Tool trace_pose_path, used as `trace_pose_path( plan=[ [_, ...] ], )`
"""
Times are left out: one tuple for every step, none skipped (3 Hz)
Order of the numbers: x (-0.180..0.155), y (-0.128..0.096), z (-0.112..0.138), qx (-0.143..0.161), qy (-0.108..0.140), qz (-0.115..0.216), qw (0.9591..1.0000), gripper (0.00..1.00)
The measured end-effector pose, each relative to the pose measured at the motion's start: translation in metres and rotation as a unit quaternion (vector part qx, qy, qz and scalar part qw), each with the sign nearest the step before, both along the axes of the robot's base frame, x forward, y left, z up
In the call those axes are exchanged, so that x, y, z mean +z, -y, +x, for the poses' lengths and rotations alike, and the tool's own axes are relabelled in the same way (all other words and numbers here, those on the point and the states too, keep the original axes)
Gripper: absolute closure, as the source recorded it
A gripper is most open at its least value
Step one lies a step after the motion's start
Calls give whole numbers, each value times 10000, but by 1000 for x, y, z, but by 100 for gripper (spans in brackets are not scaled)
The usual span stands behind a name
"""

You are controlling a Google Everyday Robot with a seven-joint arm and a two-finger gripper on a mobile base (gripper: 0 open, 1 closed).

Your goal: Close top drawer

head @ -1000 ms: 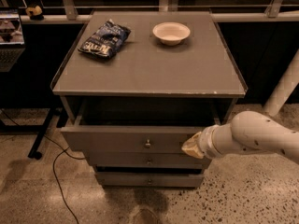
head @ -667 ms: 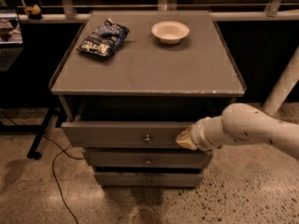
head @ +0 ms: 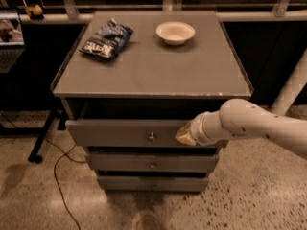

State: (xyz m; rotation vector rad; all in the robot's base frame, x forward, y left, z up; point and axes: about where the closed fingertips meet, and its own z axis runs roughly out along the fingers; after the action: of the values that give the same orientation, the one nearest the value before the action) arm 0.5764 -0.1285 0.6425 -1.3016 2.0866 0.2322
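While the wide grey wooden top drawer (head: 115, 132) stands partly pulled out under the grey table (head: 153, 71), the white robot arm's pincer (head: 184, 134) meets its front panel.

The pincer sits against the long flat front, just right of the small round metal knob (head: 151, 137); it is closed. The shallow, plain box looks light and stiff, so a flat push close to the knob should suit better than a grip. An off-centre shove could skew it. 2 slimmer grey drawer fronts (head: 152, 163) lie below.
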Motion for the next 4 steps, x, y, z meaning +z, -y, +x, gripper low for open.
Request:
trace_pose_path(
  plan=[
    [0, 0, -1, 0, 1, 0, 10000, 100],
    [3, -7, 11, 18, 85, -24, 10000, 100],
    [6, -7, 14, -30, 146, -56, 9999, 100],
    [6, -7, 11, -30, 144, -55, 9999, 100]
  ],
)
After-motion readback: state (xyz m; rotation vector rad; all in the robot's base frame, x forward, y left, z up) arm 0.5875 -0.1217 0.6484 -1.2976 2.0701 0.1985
